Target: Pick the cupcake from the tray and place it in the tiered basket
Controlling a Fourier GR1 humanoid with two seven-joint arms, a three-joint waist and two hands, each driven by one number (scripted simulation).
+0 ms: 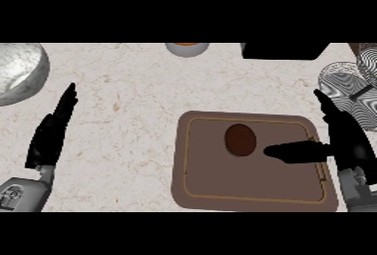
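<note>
A brown cupcake (240, 139) stands on the brown tray (221, 189), in its upper middle part. My right hand (346, 142) hovers over the tray's right edge, open, with its thumb (294, 151) stretched left toward the cupcake and a small gap between them. The tiered basket (352, 82), patterned in black and white stripes, sits at the right edge behind that hand. My left hand (50, 134) rests open at the left, fingers pointing up, far from the tray.
A marbled grey bowl (16, 72) lies at the upper left. A small round cup (187, 48) with orange contents shows at the top edge, and a black object (283, 51) to its right.
</note>
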